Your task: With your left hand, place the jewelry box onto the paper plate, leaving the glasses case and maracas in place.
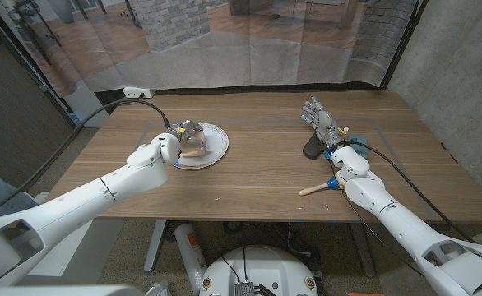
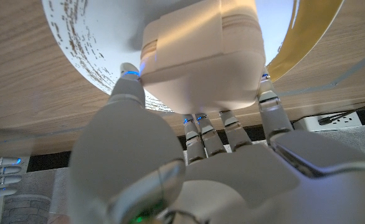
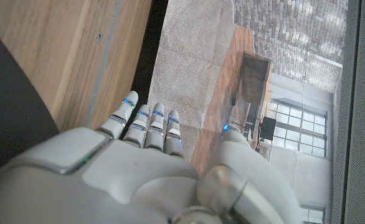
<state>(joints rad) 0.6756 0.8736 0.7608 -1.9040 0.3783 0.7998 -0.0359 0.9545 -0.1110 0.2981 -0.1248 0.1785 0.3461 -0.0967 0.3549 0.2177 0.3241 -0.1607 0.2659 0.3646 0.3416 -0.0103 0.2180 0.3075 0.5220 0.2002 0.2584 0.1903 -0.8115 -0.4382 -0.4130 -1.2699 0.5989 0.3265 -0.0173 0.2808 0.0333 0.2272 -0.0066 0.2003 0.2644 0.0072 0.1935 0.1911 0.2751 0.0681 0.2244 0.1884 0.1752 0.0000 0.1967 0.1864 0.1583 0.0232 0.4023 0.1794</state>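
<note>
The cream jewelry box (image 1: 193,150) (image 2: 201,56) sits low over the white paper plate (image 1: 217,145) (image 2: 86,50) at the table's left middle. My left hand (image 1: 178,141) (image 2: 189,162) grips it, thumb on one side and the other fingers (image 2: 270,109) on the opposite side. Whether the box touches the plate I cannot tell. My right hand (image 1: 321,117) (image 3: 145,168) stands on the right of the table with its fingers straight and apart, holding nothing. The dark glasses case (image 1: 312,148) (image 3: 11,118) lies just beside it. The maraca (image 1: 322,187), with a wooden handle, lies nearer the front edge by my right forearm.
A white power strip (image 1: 137,93) (image 2: 332,117) with a black cable lies at the table's far left edge. Bare wood (image 1: 266,173) stretches between the plate and the glasses case. A grey wall stands on the right.
</note>
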